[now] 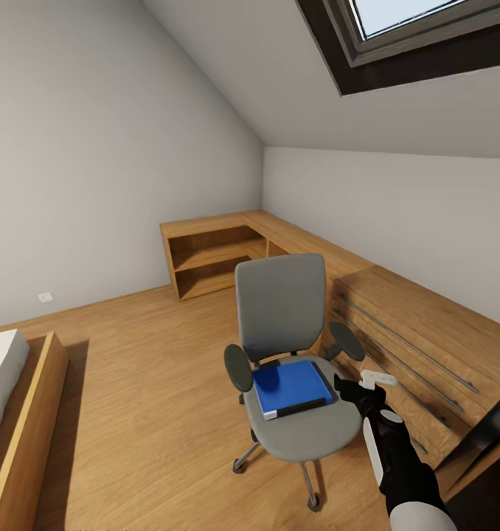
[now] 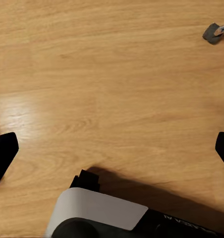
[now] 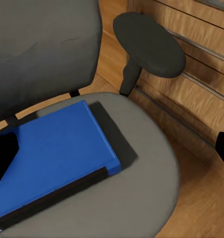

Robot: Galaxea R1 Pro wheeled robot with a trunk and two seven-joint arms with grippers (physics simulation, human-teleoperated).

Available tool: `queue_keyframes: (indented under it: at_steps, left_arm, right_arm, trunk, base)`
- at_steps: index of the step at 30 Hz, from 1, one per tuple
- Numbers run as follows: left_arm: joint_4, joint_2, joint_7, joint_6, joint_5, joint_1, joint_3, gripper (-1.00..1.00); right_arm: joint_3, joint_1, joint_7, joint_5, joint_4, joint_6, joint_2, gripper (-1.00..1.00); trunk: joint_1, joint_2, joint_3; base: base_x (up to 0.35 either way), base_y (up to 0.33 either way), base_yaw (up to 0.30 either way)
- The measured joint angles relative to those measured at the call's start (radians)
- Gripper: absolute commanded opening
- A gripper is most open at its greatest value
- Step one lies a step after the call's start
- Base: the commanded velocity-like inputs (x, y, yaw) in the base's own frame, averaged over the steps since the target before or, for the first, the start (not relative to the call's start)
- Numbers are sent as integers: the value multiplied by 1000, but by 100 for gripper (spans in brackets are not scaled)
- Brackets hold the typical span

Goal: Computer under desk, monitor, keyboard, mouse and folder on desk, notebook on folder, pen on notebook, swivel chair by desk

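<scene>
You're working the folder step: the folder (image 1: 292,388) is lying flat on the seat of the swivel chair (image 1: 282,310), blue face up, nearer the backrest than the front edge. The chair is sitting just beside the low oak chest (image 1: 419,332) with the bar handles, which isn't the desk. At the lower right edge of the head view a dark slab (image 1: 493,428) is poking in; I can't tell what it is.

Your right gripper (image 1: 368,385) is hovering just beside the chair's armrest (image 1: 347,341), near the folder's right edge, not touching it. In the right wrist view its fingers (image 3: 3,156) are standing wide apart with nothing between them.

My read on the next move: you're needing to bring the right gripper lower and across to 1 folder edge, likely the black edge facing the seat front, then close on it. It's thin and flat, so expect a slip.

The right wrist view is giving you the folder edge and seat close up. The left wrist view is showing the wooden floor (image 2: 112,89), 1 chair castor (image 2: 213,33) and the left gripper's fingertips (image 2: 3,151) spread apart and empty.
</scene>
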Motion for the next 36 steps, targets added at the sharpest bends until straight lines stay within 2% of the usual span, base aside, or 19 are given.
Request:
queue_keyframes:
  at_steps: [3, 4, 7, 9, 10, 14, 21, 26, 29, 32, 33, 36]
  left_arm:
    - [2, 1, -5, 7, 1, -5, 2, 100]
    - [6, 2, -9, -31, 2, -7, 3, 100]
    - [21, 2, -10, -91, 2, -9, 4, 100]
    - [50, 3, -10, -121, 1, -9, 5, 100]
    - [100, 3, -11, -151, 1, -9, 6, 100]
    - [108, 3, -11, -159, 1, -10, 7, 100]
    - [109, 3, -10, -182, 3, -10, 8, 100]
    - [109, 3, -10, -188, 3, -10, 9, 100]
    - [110, 4, -10, -189, 3, -10, 10, 100]
    - [110, 4, -10, -190, 3, -10, 10, 100]
    - [110, 4, -10, -190, 3, -10, 10, 100]
    - [110, 4, -10, -190, 3, -10, 10, 100]
  right_arm:
    - [0, 0, 0, 0, 5, -6, 0, 100]
    - [0, 0, 0, 0, 10, -8, -1, 100]
    - [0, 0, 0, 0, 12, -9, -1, 100]
    - [0, 0, 0, 0, 13, -9, -1, 100]
    - [0, 0, 4, 1, 26, -12, -4, 100]
    - [2, 0, 7, 1, 77, -22, -8, 100]
    - [8, 0, 8, 0, 100, -29, -8, 100]
    - [38, -4, 7, 0, 165, -27, -8, 100]
    - [49, -22, 5, 0, 232, -27, -11, 100]
    - [54, -77, 4, 1, 310, -29, -17, 100]
    - [55, -108, 4, 1, 351, -31, -25, 100]
    - [57, -150, 3, 1, 415, -34, -39, 100]
  trunk:
    - [0, 0, 0]
    - [0, 0, 0]
    - [0, 0, 0]
    - [0, 0, 0]
    - [-3, 0, -1]
    - [-1, 0, 0]
    - [-1, 0, 0]
    - [0, 0, 0]
    - [0, 0, 0]
    - [0, 0, 0]
    - [0, 0, 0]
    - [0, 0, 0]
  base:
    - [0, 0, 15]
    - [0, 0, 5]
    - [7, 0, 2]
    - [181, 0, 1]
    - [316, 0, 0]
    - [326, 0, 0]
    - [331, 41, 0]
    - [262, 153, 0]
    - [104, 65, 0]
    - [42, 27, 0]
    - [23, 14, 0]
    - [14, 9, 0]
